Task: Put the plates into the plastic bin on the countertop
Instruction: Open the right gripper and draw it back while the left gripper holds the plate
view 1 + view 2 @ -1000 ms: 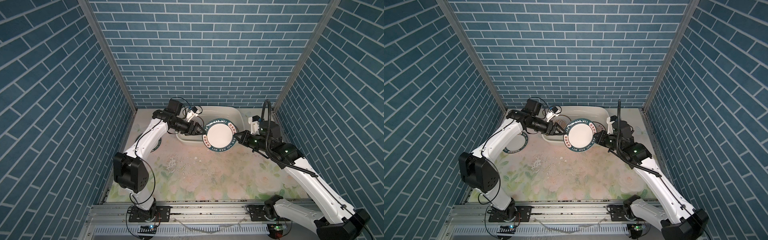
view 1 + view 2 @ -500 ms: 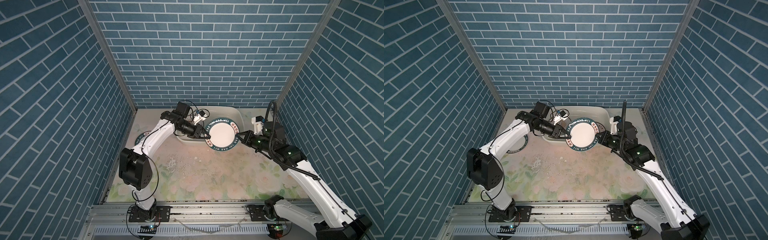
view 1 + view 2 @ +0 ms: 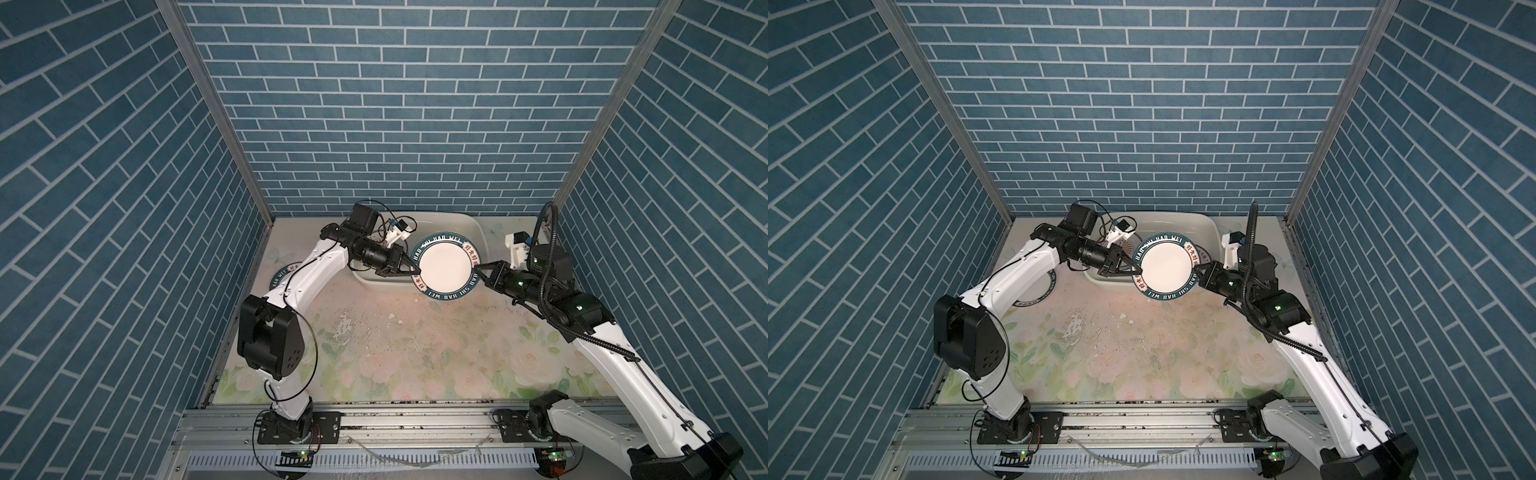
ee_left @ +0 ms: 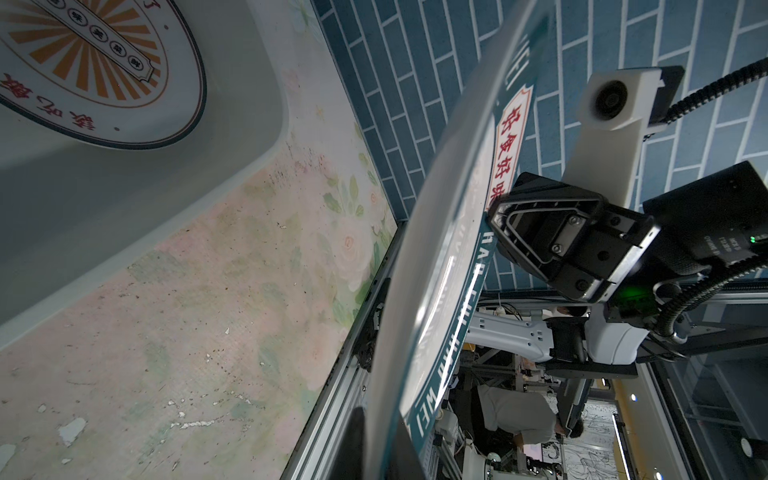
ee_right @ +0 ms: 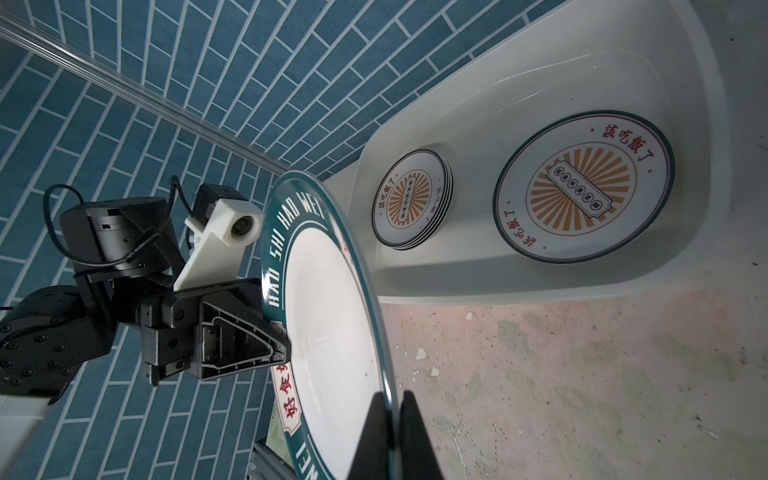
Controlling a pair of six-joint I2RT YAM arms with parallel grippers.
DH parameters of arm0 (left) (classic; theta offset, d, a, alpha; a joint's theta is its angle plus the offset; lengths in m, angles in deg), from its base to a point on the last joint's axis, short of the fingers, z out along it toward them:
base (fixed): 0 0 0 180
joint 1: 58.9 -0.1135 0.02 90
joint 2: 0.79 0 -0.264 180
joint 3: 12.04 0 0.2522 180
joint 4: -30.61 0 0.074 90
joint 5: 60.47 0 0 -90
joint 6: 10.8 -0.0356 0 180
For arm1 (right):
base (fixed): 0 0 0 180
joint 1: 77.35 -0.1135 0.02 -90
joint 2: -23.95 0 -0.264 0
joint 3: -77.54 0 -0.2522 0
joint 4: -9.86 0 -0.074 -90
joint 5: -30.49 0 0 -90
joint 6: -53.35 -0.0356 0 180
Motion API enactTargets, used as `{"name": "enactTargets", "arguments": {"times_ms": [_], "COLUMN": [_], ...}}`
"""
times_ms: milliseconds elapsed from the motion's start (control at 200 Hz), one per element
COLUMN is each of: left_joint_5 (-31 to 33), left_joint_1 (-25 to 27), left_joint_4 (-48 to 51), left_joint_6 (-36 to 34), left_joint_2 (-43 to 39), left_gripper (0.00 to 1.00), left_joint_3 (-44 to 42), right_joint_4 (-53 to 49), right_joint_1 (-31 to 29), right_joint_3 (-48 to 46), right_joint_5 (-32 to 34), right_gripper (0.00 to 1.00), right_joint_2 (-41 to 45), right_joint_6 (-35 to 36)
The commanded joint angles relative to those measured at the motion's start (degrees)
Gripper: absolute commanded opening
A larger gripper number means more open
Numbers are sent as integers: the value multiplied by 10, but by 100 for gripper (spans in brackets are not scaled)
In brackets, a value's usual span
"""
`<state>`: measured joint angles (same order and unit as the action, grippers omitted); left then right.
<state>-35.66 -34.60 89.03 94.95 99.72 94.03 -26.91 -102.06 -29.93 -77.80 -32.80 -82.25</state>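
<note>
Left gripper (image 3: 410, 271) has just clamped onto the rim of the round white teal-banded lettered plate (image 3: 444, 270), opposite the right gripper (image 3: 478, 272), already pinched on the other edge. Held between both, the plate hangs over the near wall of the glossy white plastic bin (image 3: 473, 227), so lowering it in looks next.

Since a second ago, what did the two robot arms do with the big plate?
The left gripper reached to the right and closed on the left rim of the lettered plate. The right gripper kept its grip on the opposite rim, so both hold it now. The sunburst plates in the bin and the plate on the countertop stayed put.
</note>
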Motion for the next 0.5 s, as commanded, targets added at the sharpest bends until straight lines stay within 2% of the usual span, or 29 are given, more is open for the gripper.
{"name": "enactTargets", "arguments": {"times_ms": [0, 230, 495], "left_joint_5": [-30, -3, 90], "left_joint_1": [12, 12, 9], "left_joint_4": [-34, -21, 39], "left_joint_6": [0, -10, -66], "left_joint_2": [-4, -5, -1], "left_gripper": [2, 0, 0], "left_joint_3": [2, 16, 62], "right_joint_4": [21, 1, -62], "right_joint_1": [-1, -1, 3], "right_joint_3": [-10, -6, 21], "right_joint_5": [-3, 16, 102], "right_gripper": [4, 31, 42], "right_joint_2": [9, 11, 41], "right_joint_6": [-8, -9, -3]}}
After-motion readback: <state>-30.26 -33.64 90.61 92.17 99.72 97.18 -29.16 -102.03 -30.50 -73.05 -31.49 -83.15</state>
